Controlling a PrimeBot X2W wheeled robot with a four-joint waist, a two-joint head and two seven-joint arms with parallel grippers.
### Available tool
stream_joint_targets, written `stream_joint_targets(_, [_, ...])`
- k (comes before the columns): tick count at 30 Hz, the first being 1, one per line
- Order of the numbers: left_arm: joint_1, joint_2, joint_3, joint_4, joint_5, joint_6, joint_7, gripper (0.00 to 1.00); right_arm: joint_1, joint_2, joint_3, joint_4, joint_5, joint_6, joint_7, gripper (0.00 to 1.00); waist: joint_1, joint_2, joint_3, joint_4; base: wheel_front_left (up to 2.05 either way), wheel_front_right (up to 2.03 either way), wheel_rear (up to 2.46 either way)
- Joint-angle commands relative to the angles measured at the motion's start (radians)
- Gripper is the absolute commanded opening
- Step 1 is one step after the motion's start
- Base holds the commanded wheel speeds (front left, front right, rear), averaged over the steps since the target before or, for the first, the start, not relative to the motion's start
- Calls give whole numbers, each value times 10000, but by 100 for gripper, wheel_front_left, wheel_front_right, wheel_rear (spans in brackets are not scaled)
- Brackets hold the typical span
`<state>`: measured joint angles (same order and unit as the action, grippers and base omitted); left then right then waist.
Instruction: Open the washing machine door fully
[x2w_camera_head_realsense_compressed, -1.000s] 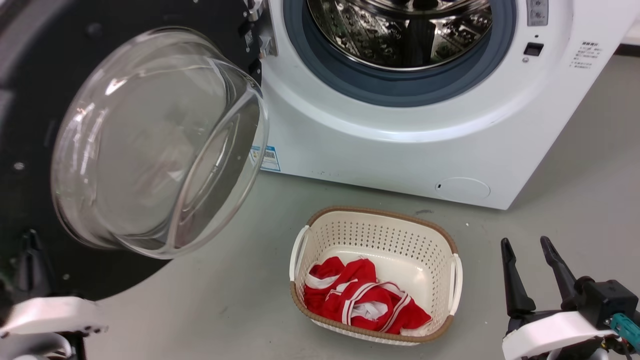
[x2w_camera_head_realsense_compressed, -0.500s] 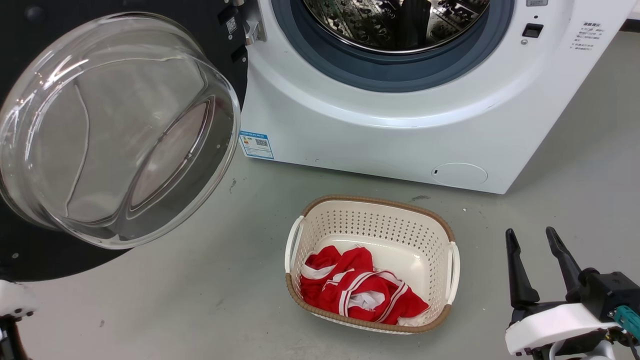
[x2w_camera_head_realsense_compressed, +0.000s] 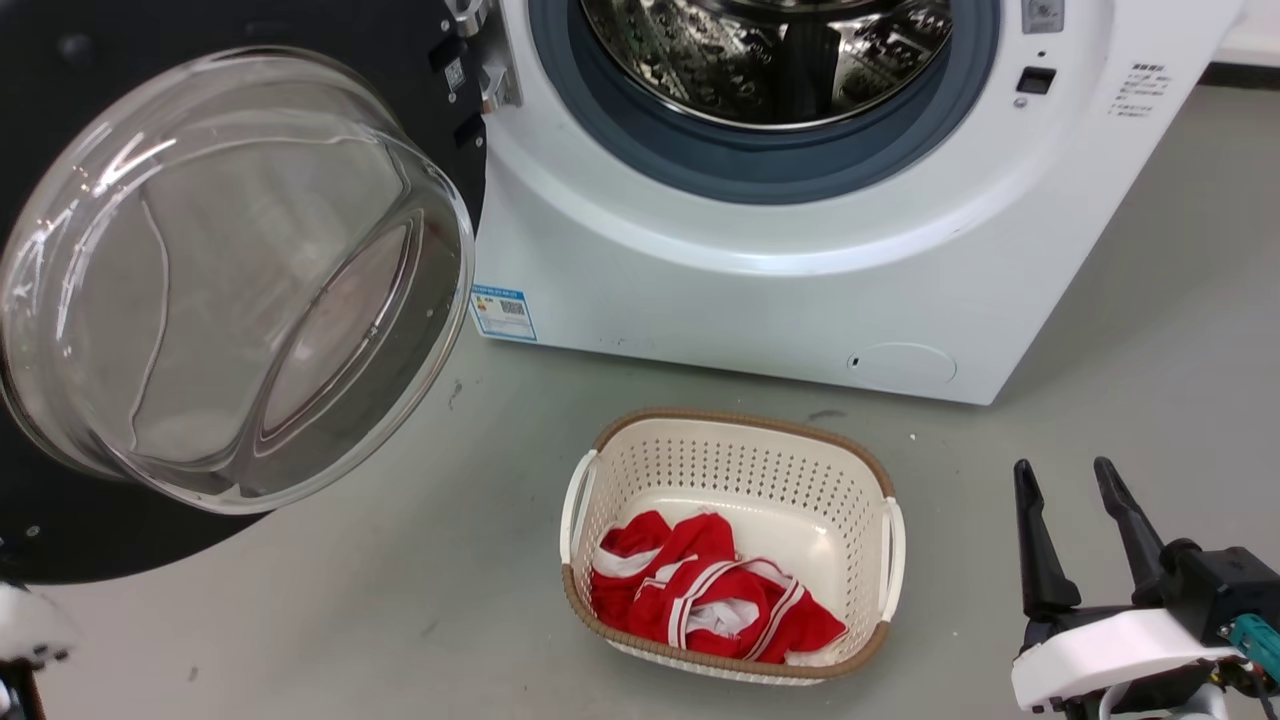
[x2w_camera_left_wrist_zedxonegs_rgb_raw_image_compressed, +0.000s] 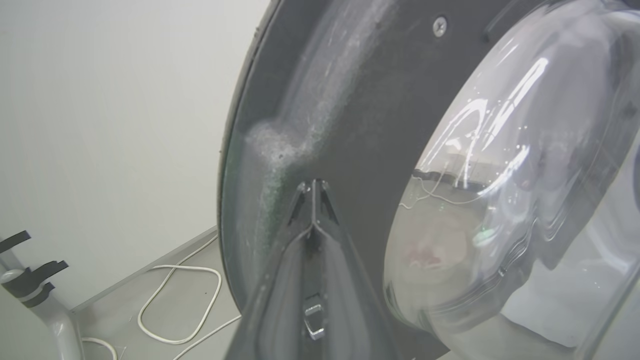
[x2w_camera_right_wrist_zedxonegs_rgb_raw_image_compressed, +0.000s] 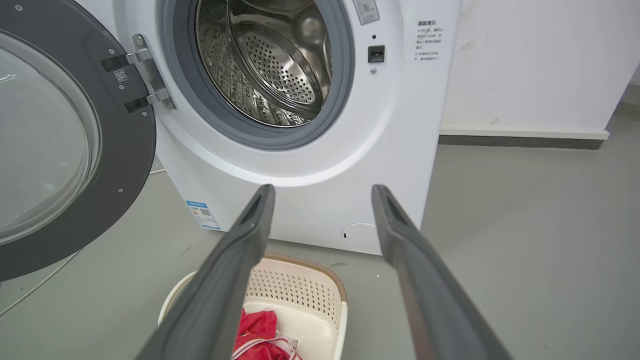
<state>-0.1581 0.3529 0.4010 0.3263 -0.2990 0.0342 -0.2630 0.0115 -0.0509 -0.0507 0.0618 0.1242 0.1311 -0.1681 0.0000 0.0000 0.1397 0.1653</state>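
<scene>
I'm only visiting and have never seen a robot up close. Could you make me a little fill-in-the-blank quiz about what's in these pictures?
1. The washing machine door is swung ____, so the steel drum shows.
2. The cloth in the basket is mostly ____.
3. The basket stands on the ____.
4. The right gripper, fingers spread, holds ____.

Missing words: open; red; floor; nothing.

Glossy glass-windowed washing machine door (x2w_camera_head_realsense_compressed: 230, 280), perforated plastic basket (x2w_camera_head_realsense_compressed: 740, 455)
</scene>
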Motion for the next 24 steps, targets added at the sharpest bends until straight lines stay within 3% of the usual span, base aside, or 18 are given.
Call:
stream_joint_targets(1, [299,-172,82,-199,141,-61,-22,0,17,17,37,71,69,-6,-61,100,0,0,-184,-66,0,0,0])
stream_joint_targets(13, [2351,-2050,-738,-2498,1226,-312,-23,0,256,17,182,367,168,-6,-208,100,0,0,-943,-161,0,0,0])
stream_joint_targets(14, [2450,-2182,-872,-2571,1294,-333,-23,42,261,15,192,376,157,-6,-212,100,0,0,-985,-169,0,0,0])
stream_joint_targets(16, [2552,-2344,-1099,-2720,1372,-377,-23,93,266,15,194,342,138,-6,-244,100,0,0,-1043,-193,0,0,0])
stream_joint_targets(17, [2575,-2428,-1220,-2781,1402,-400,-23,100,271,17,201,333,135,-6,-248,100,0,0,-1087,-213,0,0,0])
stream_joint_targets(24, [2385,-2662,-1927,-2961,1570,-518,-23,100,283,17,239,167,148,-6,-200,100,0,0,-1209,-492,0,0,0])
